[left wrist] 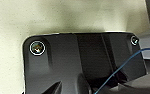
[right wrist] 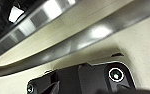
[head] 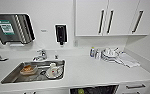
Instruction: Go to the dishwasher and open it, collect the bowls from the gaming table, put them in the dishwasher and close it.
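White counter (head: 91,71) holds one steel sink (head: 16,75) with dishes; three cupboard handles hang above. Below its edge the dishwasher (head: 94,90) gapes dark. Whether either gripper is spread, I cannot tell.

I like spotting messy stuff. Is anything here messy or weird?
Nothing spilled or broken. The sink holds unwashed dishes, and the dishwasher under the counter shows its dark inside, so it looks open.

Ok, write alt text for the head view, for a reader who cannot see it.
A white kitchen counter seen from above, with a steel sink holding dirty dishes. Below the counter's front edge the dishwasher shows a dark open interior. White wall cabinets hang above, and stacked plates sit near a folded cloth.
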